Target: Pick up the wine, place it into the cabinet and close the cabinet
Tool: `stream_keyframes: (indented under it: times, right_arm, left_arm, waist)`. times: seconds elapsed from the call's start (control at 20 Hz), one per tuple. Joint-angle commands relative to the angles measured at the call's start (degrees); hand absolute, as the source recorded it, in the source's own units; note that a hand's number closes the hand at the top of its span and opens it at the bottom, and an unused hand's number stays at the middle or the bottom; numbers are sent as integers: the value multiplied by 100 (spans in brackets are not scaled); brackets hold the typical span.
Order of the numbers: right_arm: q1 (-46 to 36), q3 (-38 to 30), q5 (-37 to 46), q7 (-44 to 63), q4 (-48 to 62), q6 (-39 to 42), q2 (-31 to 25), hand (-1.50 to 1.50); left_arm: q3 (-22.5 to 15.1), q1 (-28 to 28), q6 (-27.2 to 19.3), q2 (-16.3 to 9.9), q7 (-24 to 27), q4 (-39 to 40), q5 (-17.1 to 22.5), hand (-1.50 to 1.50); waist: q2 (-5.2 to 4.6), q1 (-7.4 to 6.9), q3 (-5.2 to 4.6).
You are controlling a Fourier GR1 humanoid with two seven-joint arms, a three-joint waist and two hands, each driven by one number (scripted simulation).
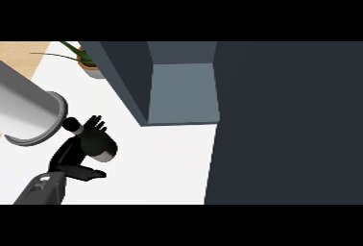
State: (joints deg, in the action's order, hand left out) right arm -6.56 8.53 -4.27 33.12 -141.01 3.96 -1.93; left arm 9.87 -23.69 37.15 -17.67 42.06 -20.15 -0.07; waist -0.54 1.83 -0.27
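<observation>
Left hand [90, 144] is low on the left side of the head view, and it is still open round a dark bottle, the wine [71, 126], whose top pokes out up-left past the fingers [96, 124]. Most of the bottle is in plain view, in front of the palm. The dark forearm [25, 113] comes in below it from the bottom left. The right hand is nowhere in view. The wine stands on the white bench [170, 158], well short of the cabinet [181, 91], whose grey interior opens near the middle, beside the large dark door panel [291, 125]. By my read, this is the grasp. To do the coming carry well: keep the bottle upright, travel up-right, clear the cabinet's near edge before going in. A potted plant [86, 60] stands at the back left.
</observation>
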Motion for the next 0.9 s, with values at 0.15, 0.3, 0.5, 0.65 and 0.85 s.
stream_keyframes:
  times: [0.15,0.3,0.5,0.65,0.85]
  right_arm:
    - [12,-114,-354,288,-399,43,-86,-150]
    - [374,31,-383,343,-609,94,-63,-150]
    - [149,-6,-219,65,-121,86,9,-150]
    - [278,-56,-408,323,-464,95,-38,-150]
    - [291,-11,-293,138,-338,133,4,-150]
  left_arm:
    - [101,-248,743,-20,830,189,146,-150]
    - [150,-299,383,407,718,269,261,150]
    - [164,-504,888,172,499,383,356,150]
    - [89,-276,1046,181,648,385,326,150]
    - [-12,-358,1016,426,496,307,326,150]
  waist:
    - [-9,33,-5]
    - [12,59,3]
    - [-1,-14,7]
    - [0,26,3]
    - [8,-12,8]
